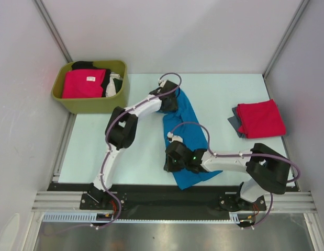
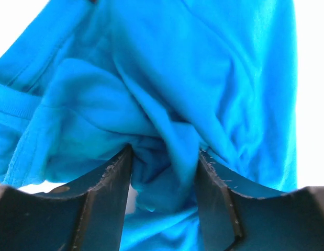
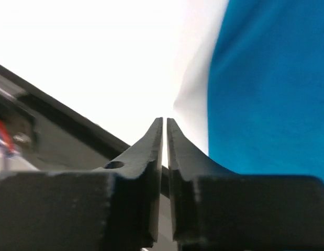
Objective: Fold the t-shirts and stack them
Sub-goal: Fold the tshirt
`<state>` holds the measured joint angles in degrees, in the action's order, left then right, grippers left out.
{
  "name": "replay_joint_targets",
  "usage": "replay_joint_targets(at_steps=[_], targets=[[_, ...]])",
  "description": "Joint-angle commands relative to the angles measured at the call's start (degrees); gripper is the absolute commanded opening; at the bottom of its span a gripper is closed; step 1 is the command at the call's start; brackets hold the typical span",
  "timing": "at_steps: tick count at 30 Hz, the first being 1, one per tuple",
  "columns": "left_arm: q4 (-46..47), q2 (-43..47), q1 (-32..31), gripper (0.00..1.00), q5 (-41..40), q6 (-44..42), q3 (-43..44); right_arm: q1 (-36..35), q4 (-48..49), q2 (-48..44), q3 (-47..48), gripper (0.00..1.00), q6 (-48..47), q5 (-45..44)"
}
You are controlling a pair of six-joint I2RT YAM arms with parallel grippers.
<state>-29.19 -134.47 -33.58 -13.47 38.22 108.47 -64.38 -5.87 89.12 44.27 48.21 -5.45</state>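
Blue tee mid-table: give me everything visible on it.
The blue t-shirt is bright, soft knit cloth with a stitched band at one edge, unfolded and rumpled. It lies as a long strip across the middle of the table, its near end reaching the black base strip. The left gripper is half open around a bunched fold at its far end. The right gripper sits shut by its near left edge, no cloth seen between its fingers.

Blue t-shirt [image 1: 192,111]: bright blue, unfolded, drawn into a long crumpled strip from centre to near edge; a bunched fold lies between the left gripper's open fingers.
Red t-shirt [image 1: 261,118]: folded flat, laid on a grey folded garment [image 1: 235,121], right side.
Crimson-pink t-shirt [image 1: 83,83]: folded, white label upward, laid in the olive-green tub [image 1: 93,106].
Black t-shirt [image 1: 84,65]: partly covered by the pink one.
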Motion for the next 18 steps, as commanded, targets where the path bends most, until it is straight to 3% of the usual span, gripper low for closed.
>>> replay_joint_targets(at_steps=[1,5,9,12,15,18], targets=[[3.87,-8.6,3.6,0.56,11.69,-4.97,10.78,5.13,4.81,-5.0,1.79,0.19,-1.79,4.82],[11.17,-12.56,6.86,0.59,16.98,-6.32,15.71,15.04,3.5,-11.58,1.69,0.3,-4.78,9.49],[14.94,-18.18,10.99,0.59,26.57,-0.87,23.09,26.64,-1.59,-14.5,3.97,0.35,-9.0,10.28],[17.49,-18.98,13.19,0.59,28.33,1.68,23.37,37.34,-3.88,-13.19,6.35,0.35,-11.55,14.85],[20.91,-17.67,14.86,0.65,27.63,2.74,21.27,46.5,0.05,-9.25,7.4,0.35,-11.73,20.12],[23.55,-18.01,15.65,0.66,28.93,4.66,21.78,51.18,4.71,-4.24,9.51,0.47,-11.21,24.43]])
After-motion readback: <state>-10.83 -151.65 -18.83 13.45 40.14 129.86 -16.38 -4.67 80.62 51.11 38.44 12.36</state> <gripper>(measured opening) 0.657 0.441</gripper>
